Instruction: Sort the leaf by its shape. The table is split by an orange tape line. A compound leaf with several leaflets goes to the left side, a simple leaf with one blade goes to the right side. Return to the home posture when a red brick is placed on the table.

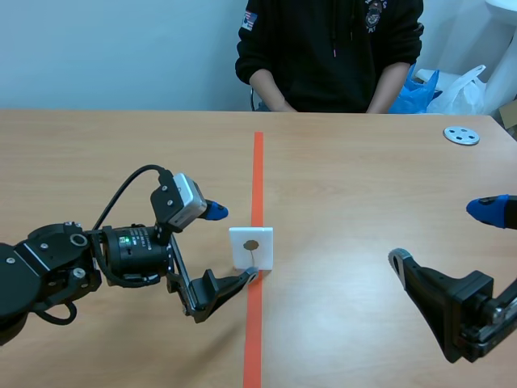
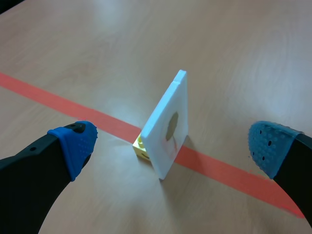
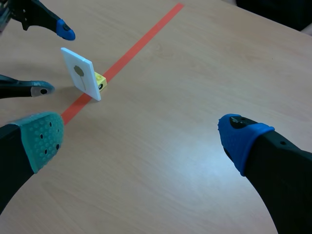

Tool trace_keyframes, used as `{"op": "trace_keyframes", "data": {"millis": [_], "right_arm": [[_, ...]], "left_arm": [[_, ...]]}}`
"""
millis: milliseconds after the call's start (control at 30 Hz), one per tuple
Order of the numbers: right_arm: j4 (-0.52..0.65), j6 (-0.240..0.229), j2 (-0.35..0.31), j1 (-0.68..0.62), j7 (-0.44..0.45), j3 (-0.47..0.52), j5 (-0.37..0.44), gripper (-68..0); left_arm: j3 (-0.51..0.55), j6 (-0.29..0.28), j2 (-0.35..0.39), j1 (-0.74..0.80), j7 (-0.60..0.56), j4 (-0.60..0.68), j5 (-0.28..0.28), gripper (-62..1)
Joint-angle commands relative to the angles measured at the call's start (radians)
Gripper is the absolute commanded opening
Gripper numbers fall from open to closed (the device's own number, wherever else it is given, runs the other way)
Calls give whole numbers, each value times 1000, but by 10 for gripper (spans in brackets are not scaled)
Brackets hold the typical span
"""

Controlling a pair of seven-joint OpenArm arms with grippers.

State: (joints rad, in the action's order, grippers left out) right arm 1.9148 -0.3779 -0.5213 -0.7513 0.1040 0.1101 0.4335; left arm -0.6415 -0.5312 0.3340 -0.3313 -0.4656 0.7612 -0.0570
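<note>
A white card (image 1: 251,247) stands upright on the orange tape line (image 1: 258,170), held in a small yellow brick (image 2: 140,146). It shows one simple leaf, a round blade on a stem (image 2: 171,126). My left gripper (image 1: 232,244) is open at the card's left side, with one finger above and one below its near edge, neither touching it. In the left wrist view the card (image 2: 168,114) stands edge-on ahead of the gripper (image 2: 173,144), between its blue pads. My right gripper (image 1: 441,234) hangs open over the right half, far from the card (image 3: 82,73), holding nothing.
A person in a black top (image 1: 331,48) sits across the table, hands at its far edge. A white disc (image 1: 461,135) lies at the far right, with blue and white bags (image 1: 432,87) behind it. Bare wood stretches on both sides of the tape.
</note>
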Motion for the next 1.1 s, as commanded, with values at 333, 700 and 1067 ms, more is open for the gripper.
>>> {"op": "trace_keyframes", "data": {"millis": [333, 700, 1067], "right_arm": [[16, 4, -2, 3, 11, 13, 7, 4], [16, 4, -2, 3, 11, 13, 7, 4], [16, 4, -2, 3, 11, 13, 7, 4]], "left_arm": [[-37, 77, -73, -38, -39, -59, 7, 14], [-37, 143, -134, -78, -36, -166, -39, 14], [-37, 147, -137, -98, -101, -193, -45, -169]]}}
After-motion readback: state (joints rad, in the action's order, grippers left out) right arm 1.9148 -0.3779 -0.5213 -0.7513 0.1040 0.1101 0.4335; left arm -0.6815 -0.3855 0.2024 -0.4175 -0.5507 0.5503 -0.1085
